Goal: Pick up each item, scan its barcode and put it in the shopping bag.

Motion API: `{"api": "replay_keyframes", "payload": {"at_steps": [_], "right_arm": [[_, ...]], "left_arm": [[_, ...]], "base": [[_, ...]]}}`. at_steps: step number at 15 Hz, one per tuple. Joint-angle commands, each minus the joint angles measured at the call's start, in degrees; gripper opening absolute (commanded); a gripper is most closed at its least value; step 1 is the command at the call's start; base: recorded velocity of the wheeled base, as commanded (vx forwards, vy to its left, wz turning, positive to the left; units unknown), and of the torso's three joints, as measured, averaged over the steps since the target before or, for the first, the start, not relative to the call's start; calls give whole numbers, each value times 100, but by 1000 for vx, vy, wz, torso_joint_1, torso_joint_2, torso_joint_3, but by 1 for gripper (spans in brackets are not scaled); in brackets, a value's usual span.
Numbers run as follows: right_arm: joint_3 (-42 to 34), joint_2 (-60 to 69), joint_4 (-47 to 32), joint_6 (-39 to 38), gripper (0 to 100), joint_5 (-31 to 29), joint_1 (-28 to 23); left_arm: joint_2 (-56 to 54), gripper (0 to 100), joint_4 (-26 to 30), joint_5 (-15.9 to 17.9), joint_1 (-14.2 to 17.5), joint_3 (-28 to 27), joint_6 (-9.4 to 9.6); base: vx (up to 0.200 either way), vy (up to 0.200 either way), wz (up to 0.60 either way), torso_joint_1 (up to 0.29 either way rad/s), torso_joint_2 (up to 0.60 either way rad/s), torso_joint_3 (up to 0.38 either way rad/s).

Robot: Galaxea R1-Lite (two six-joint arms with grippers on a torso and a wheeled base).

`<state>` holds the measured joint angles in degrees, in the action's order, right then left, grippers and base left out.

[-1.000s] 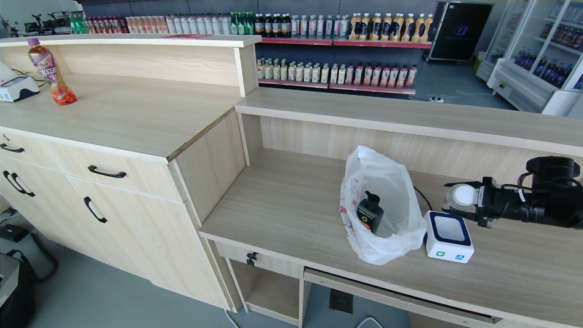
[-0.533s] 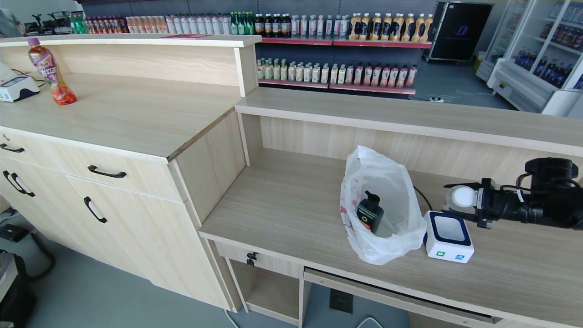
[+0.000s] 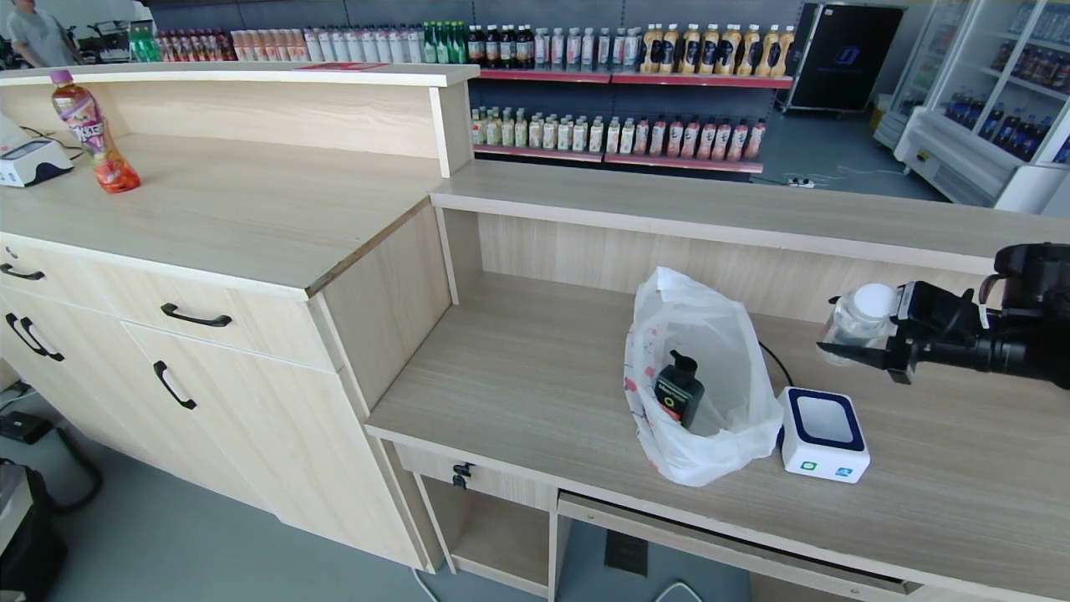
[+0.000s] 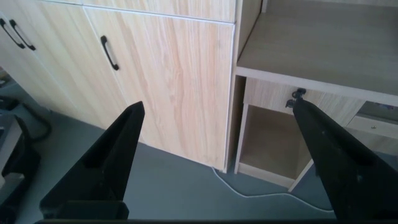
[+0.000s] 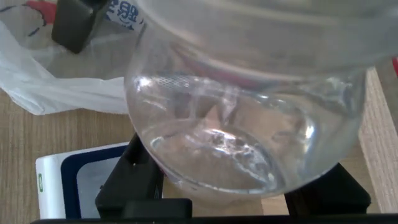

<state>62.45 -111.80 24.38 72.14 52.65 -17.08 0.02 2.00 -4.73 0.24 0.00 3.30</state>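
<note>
1. The white-lidded jar (image 3: 854, 318) hung tilted above the bench (image 3: 543, 376). The right pincer (image 3: 843, 328) was clamped across its clear body.
2. The scanner (image 3: 823, 433) lay on the bench at 7 o'clock of the jar, apart from it. The bag (image 3: 710, 368) stood open-mouthed at 9 o'clock of the scanner, just beside it. A black pump bottle (image 3: 679, 400) was already inside.
3. I judged the step in hand to be the lift away from the scanner.
   - To do it well, the arm should have raised the jar toward 12 o'clock until it was clear of the scanner.
   - Where the barcode sat could not be told.
   - The round, smooth wall looked likely to slip, so the squeeze should have stayed firm through the lift.
   - The jar should have stayed off the bag's rim until the scan was done.
4. The left pincer (image 4: 217, 104) gaped wide and empty above the floor (image 4: 174, 186) by the cupboard (image 4: 168, 81), far from the work.
5. Half a second earlier the jar sat low at the bench, at 1 o'clock of the scanner, its lid facing up. Since then the right arm had raised it toward 12 o'clock and tipped it. The bag, bottle and scanner had not shifted.
</note>
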Motion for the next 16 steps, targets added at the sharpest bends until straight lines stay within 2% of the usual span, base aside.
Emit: {"api": "replay_keyframes", "payload": {"at_steps": [1, 3, 4, 6, 7, 8, 9, 10, 11, 12, 16], "right_arm": [[-198, 1319, 32, -1484, 0, -141, -6], [-181, 1679, 14, -2767, 0, -326, -358], [-251, 1890, -12, -3418, 0, -668, -393], [-488, 2224, -39, -4525, 0, -1688, -366], [-524, 2312, -100, -4885, 0, -1996, -340], [-541, 2435, -232, -5369, 0, -2646, -164], [-559, 2479, -241, -5492, 0, -2971, -94], [-673, 2496, -223, -5597, 0, -4070, 126], [-708, 2444, -214, -5597, 0, -4650, 240], [-699, 2391, -179, -5606, 0, -4931, 346], [-726, 2285, 155, -5668, 0, -4966, 521]], "left_arm": [[-2, 100, 2, -2, 2, 0, -5], [-2, 100, 2, -2, 2, 0, -5], [-2, 100, 2, -2, 2, 0, -5], [-2, 100, 2, -2, 2, 0, -5], [-2, 100, 2, -2, 2, 0, -5], [-2, 100, 2, -2, 2, 0, -5], [-2, 100, 2, -2, 2, 0, -5], [-2, 100, 2, -2, 2, 0, 4], [-2, 100, 2, -2, 2, 0, 4], [-2, 100, 2, -2, 2, 0, -5], [-2, 100, 2, -2, 2, 0, -5]], "base": [[0, 0, 0, 0, 0, 0], [0, 0, 0, 0, 0, 0], [0, 0, 0, 0, 0, 0], [0, 0, 0, 0, 0, 0], [0, 0, 0, 0, 0, 0], [0, 0, 0, 0, 0, 0], [0, 0, 0, 0, 0, 0], [0, 0, 0, 0, 0, 0], [0, 0, 0, 0, 0, 0], [0, 0, 0, 0, 0, 0], [0, 0, 0, 0, 0, 0]]}}
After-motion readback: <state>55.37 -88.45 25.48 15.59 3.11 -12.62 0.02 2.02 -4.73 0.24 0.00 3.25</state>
